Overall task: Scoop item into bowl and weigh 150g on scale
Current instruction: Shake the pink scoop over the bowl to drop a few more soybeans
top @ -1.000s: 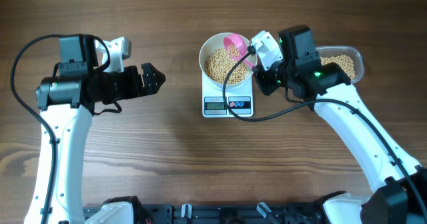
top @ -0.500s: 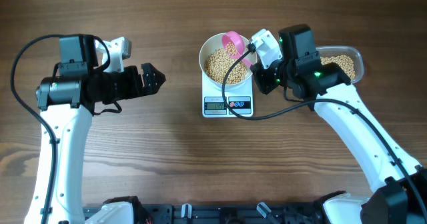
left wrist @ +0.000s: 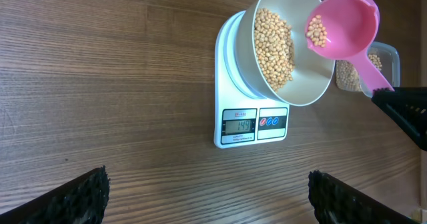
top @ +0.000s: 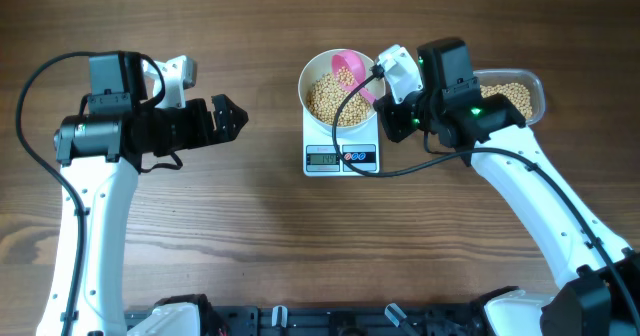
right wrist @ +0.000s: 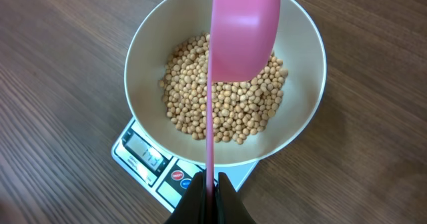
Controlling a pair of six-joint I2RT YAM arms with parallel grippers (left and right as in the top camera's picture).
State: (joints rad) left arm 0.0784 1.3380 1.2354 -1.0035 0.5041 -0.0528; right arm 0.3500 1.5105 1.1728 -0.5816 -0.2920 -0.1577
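Right, the right gripper point(right wrist: 208, 187) is clamped tight on the thin handle of the pink scoop point(left wrist: 340, 24). It holds the cup over the white bowl point(left wrist: 300, 84), near the rim between 12 and 1 o'clock seen from above. The beans point(right wrist: 200, 97) lie heaped in the bowl, with only a few left in the scoop. That looks to me like a careful top-up, trickling rather than dumping.

The bowl sits on the scale point(top: 342, 157), whose display faces 6 o'clock and is unobstructed, though the digits are too small for me to call. At 3 o'clock from the bowl sits a clear tub point(top: 541, 98) with more beans, partly under the right arm and handy for refills.

The left gripper point(top: 232, 119) waits well apart at 9 o'clock, jaws spread wide and holding nothing, sensibly away from the scale.

One thing to watch is the black cable point(top: 350, 111) from the right wrist, which loops across the bowl. I cannot tell whether it touches, but if it does it could nudge the reading.
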